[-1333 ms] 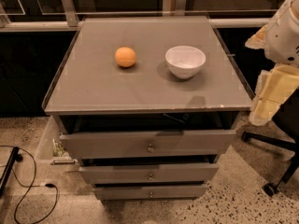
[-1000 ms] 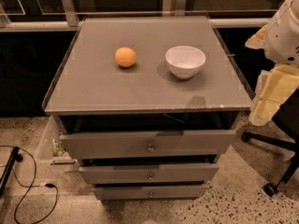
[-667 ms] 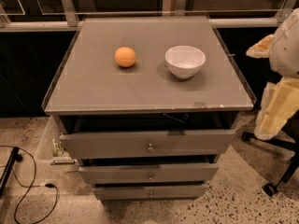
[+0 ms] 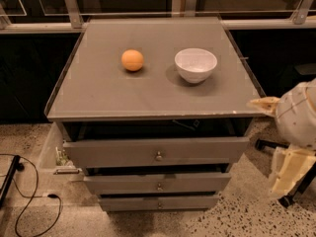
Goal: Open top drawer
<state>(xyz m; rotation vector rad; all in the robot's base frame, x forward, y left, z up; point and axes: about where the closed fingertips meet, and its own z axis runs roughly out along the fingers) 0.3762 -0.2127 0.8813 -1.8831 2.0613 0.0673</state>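
- top drawer (image 4: 123, 153) sits just under the tabletop (image 4: 148, 95), front poking out a bit, partly open I'd guess
- gripper (image 4: 289, 174) hangs well off to its right, holding nothing, fully open
- orange (image 4: 132, 60) and bowl (image 4: 195, 64) sit up top, no obstacle

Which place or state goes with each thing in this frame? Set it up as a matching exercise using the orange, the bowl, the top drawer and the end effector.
Things:
1. orange
2. white bowl
3. top drawer
4. end effector

Places or states:
A. at the right edge of the view, beside the cabinet and a little higher than its top
B. pulled out a little, with a dark gap above its front
C. on the cabinet top, left of centre
D. on the cabinet top, right of centre

Pairs: 1-C, 2-D, 3-B, 4-A
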